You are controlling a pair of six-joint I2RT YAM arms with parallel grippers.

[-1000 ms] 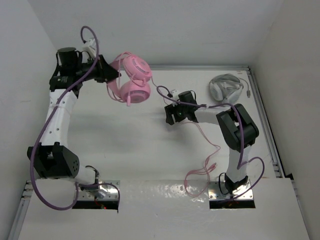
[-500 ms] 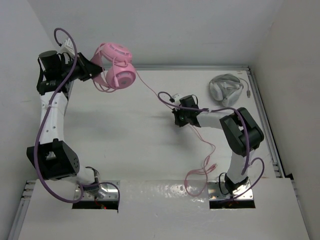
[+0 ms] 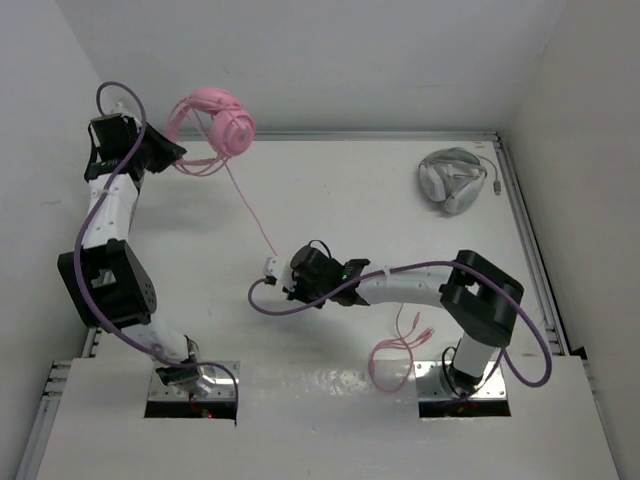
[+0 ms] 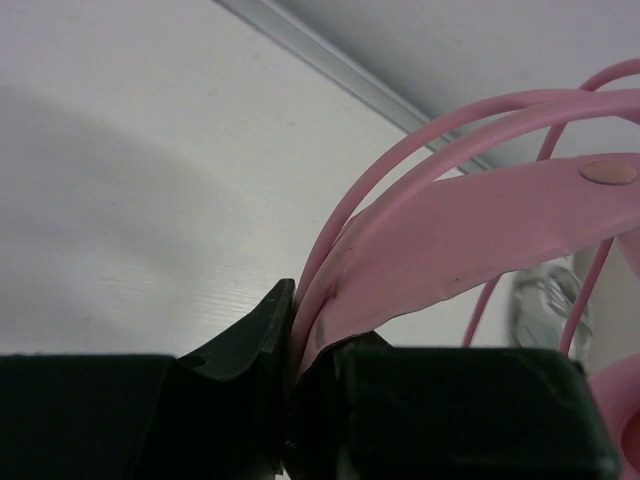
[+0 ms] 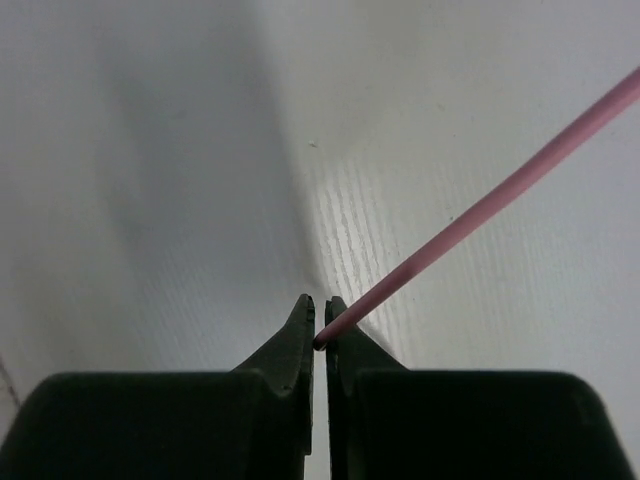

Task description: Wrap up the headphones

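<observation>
The pink headphones [image 3: 225, 120] hang in the air at the far left corner, held by the headband [image 4: 450, 240]. My left gripper [image 3: 168, 155] is shut on that headband, which is pinched between the jaws [image 4: 300, 322]. The thin pink cable [image 3: 250, 210] runs straight down from the earcups to my right gripper [image 3: 284, 272], low over the middle of the table. In the right wrist view the right gripper [image 5: 320, 322] is shut on the cable [image 5: 480, 205], which leaves the fingertips up to the right. The cable's slack end [image 3: 400, 345] lies looped by the right arm's base.
Grey-white headphones [image 3: 452, 177] with a grey cable lie at the far right of the table. A metal rail [image 3: 520, 220] edges the table on the right and at the back. White walls close in on the left, back and right.
The right gripper has shut on the cable and moved toward the near left. The left arm has carried the headphones further left and back, so the cable now runs straight between the grippers.
</observation>
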